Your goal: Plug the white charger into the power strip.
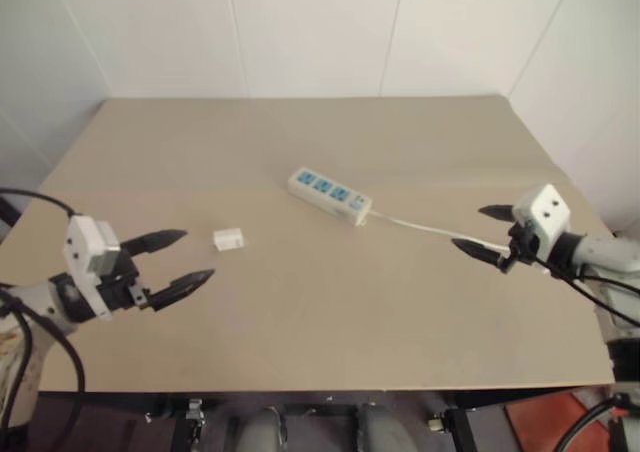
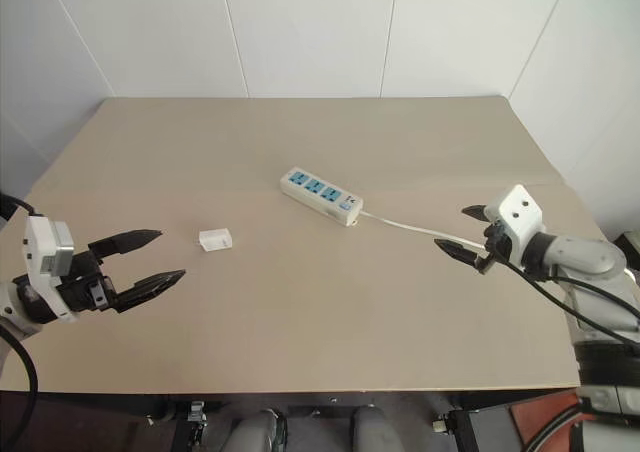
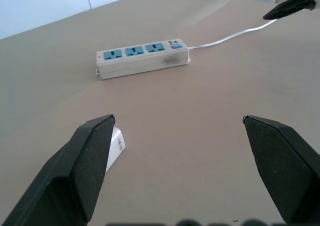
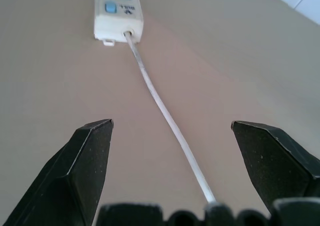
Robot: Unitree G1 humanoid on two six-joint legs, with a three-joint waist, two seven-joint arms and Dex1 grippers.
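Beige table (image 1: 300, 312), white power strip (image 1: 329, 194) lying mid-table with cord (image 1: 430, 227) trailing right, left gripper (image 1: 175, 262) fingers spread wide at near left, right gripper (image 1: 483, 232) fingers apart above the cord, white charger (image 1: 228, 239) just beyond the left gripper, left of the strip

A wide, light tan table (image 1: 330, 302) with a smooth, matte top sits pushed up against the far wall. Behind it rise white wall panels (image 1: 310, 32) divided by thin vertical seams, and more white panels angle in on the left and right sides, closing the table into a shallow alcove. The light is soft and even, with only faint shadows on the tabletop. Below the table's near edge, a dark floor shows, with a reddish patch (image 1: 545, 422) at the right
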